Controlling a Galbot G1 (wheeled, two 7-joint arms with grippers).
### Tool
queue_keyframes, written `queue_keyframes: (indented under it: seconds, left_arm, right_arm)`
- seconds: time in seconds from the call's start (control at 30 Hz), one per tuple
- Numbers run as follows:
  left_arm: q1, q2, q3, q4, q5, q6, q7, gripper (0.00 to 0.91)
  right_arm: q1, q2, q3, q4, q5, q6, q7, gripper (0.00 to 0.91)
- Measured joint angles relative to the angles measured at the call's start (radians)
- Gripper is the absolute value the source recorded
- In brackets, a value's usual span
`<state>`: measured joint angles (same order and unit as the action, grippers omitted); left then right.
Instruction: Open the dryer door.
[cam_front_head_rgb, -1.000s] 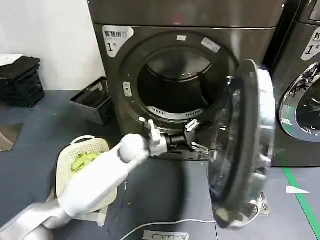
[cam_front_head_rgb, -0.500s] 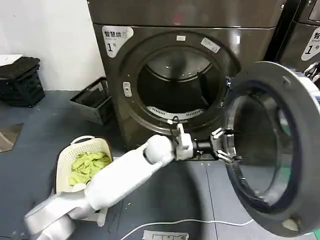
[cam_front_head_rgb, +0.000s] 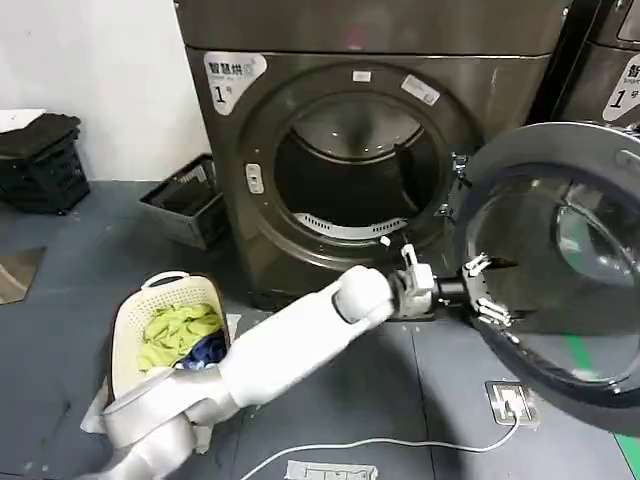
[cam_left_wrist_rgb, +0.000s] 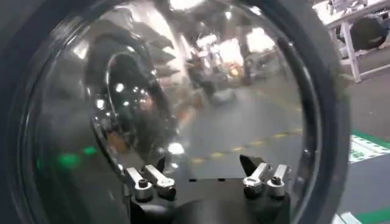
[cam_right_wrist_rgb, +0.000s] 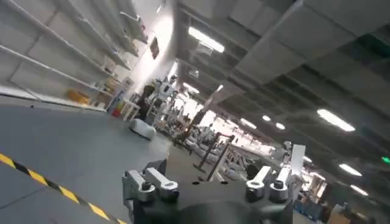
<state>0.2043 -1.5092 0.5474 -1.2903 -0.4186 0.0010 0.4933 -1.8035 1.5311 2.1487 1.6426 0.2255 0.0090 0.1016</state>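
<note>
The left tool (cam_front_head_rgb: 487, 291) reaches out at the end of the long white left arm (cam_front_head_rgb: 290, 350), its fingers (cam_front_head_rgb: 476, 266) spread wide and holding nothing, the tips pressed at or just against the inner face of the dryer door (cam_front_head_rgb: 560, 260) near its lower inner rim; whether they actually touch the glass I cannot tell from the head view. In the left wrist view the same tool (cam_left_wrist_rgb: 206, 176) shows both fingers parted with an empty gap between them, pointed at the dark tinted glass of the dryer door (cam_left_wrist_rgb: 183, 91), which mirrors room lights. The door stands swung well open to the robot's right, hinged on the right side of the dryer (cam_front_head_rgb: 300, 150), its inside face turned towards the camera. The dryer's round drum opening (cam_front_head_rgb: 350, 170) lies fully exposed, dark inside, with the white "1" sticker (cam_front_head_rgb: 232, 78) at the upper left corner. On the floor (cam_front_head_rgb: 60, 330) to the left sits a pale laundry basket (cam_front_head_rgb: 165, 330) holding green and blue cloth, and a dark crate (cam_front_head_rgb: 185, 205) rests beside the machine. The right tool (cam_right_wrist_rgb: 210, 182), seen in the right wrist view, has its fingers wide apart and empty, aimed at a ceiling with strip lights.
</note>
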Motion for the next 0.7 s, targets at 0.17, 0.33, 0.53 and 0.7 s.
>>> queue_keyframes:
  seconds: [0.17,0.33,0.53,0.7]
  left_arm:
    - [-0.011,-0.041,0.003,0.044,0.015,0.003,-0.043,0.907]
    - [-0.019,-0.081,0.006,0.082,0.027,0.008,-0.074,0.907]
    - [-0.014,-0.100,-0.008,0.133,0.058,0.006,-0.124,0.907]
    - [-0.007,-0.100,-0.017,0.148,0.056,0.013,-0.126,0.907]
  right_arm:
    - [0.005,0.000,0.001,0.002,0.000,0.000,0.002,0.907]
    - [0.003,-0.003,0.004,-0.003,0.000,0.002,0.002,0.907]
    - [0.004,-0.003,0.002,-0.003,-0.004,0.007,0.006,0.907]
    - [0.013,-0.001,-0.008,-0.001,-0.008,0.009,0.006,0.907]
